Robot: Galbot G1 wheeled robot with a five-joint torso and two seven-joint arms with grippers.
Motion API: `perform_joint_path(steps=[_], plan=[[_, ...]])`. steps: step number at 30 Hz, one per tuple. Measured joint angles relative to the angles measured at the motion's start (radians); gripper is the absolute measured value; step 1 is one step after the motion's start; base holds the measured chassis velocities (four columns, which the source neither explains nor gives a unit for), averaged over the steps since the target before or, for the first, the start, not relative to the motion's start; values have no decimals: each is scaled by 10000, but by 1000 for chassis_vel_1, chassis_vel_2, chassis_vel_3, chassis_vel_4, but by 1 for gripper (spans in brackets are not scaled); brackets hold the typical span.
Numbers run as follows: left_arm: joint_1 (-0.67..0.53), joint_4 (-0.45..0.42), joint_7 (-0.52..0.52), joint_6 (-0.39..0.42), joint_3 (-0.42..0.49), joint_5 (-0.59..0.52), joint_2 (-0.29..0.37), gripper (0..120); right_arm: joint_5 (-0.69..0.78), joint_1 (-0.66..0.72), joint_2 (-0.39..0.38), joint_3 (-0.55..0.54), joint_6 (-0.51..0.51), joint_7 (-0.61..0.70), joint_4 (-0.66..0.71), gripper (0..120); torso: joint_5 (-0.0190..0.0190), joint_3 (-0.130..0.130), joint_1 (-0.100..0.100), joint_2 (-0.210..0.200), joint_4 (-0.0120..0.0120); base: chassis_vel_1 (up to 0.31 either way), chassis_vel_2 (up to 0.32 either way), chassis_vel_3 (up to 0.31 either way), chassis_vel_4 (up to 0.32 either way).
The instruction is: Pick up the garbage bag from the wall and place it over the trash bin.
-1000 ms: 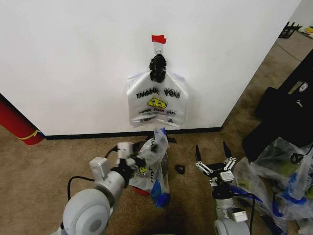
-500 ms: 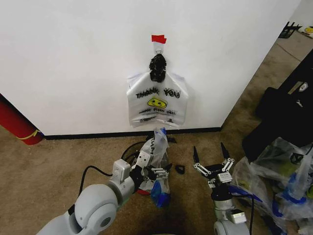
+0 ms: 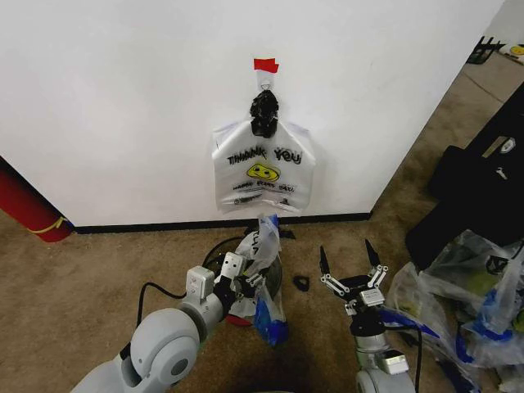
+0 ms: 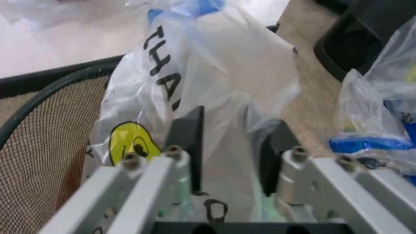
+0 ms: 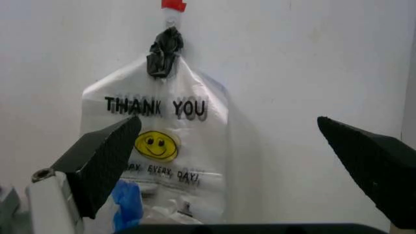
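The left gripper (image 4: 224, 156) has its fingers (image 4: 185, 141) narrowed on a fold of the garbage bag (image 4: 215, 78), closing on the thin film so it can be drawn over the trash bin (image 4: 46, 136), whose mesh rim sits just beside those fingers. The bag stands draped against the bin on the carpet floor (image 3: 82, 262). The right gripper (image 3: 350, 264) waits nearby with fingers spread wide, pointing at the wall (image 3: 123, 98). The bag hides the bin's far rim, so how far it covers the opening is hard to make out.
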Motion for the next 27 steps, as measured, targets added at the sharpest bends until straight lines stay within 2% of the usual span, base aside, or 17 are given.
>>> perform_joint_path(steps=[2, 4, 7, 9, 15, 20, 27], plan=[[47, 60, -66, 0, -20, 0, -42, 18, 0, 3, -10, 3, 10, 2, -39, 100, -1, 0, 0, 0, 0, 0, 0, 0, 0], [145, 298, -234, -1, -40, 63, -122, 7, 5, 23, -26, 14, 41, 8, -125, 100, 0, 0, 0, 0, 0, 0, 0, 0, 0], [222, 597, -337, -49, -45, 245, -215, 0, 23, 58, -32, 13, 60, 11, -253, 100, 1, 0, 0, 0, 0, 0, 0, 0, 0], [325, 1076, -414, -228, -49, 547, -380, 0, 74, 88, -33, -36, 56, 19, -378, 100, -1, 0, 0, 0, 0, 0, 0, 0, 0], [533, 1551, -578, -547, -224, 866, -673, 0, 187, 128, -71, -211, -68, -17, -581, 100, -1, 0, 0, 0, -1, 0, 0, 0, 0], [798, 1345, -608, -681, -389, 1070, -593, 0, 397, 190, -244, -412, -377, -423, -770, 100, 1, 0, 0, 0, 1, 0, 0, 0, 0], [998, 939, -654, -685, -676, 1205, -313, 0, 480, 516, -739, -868, -1393, -543, -738, 100, 0, 0, 0, 0, 1, 0, 0, 0, 0]])
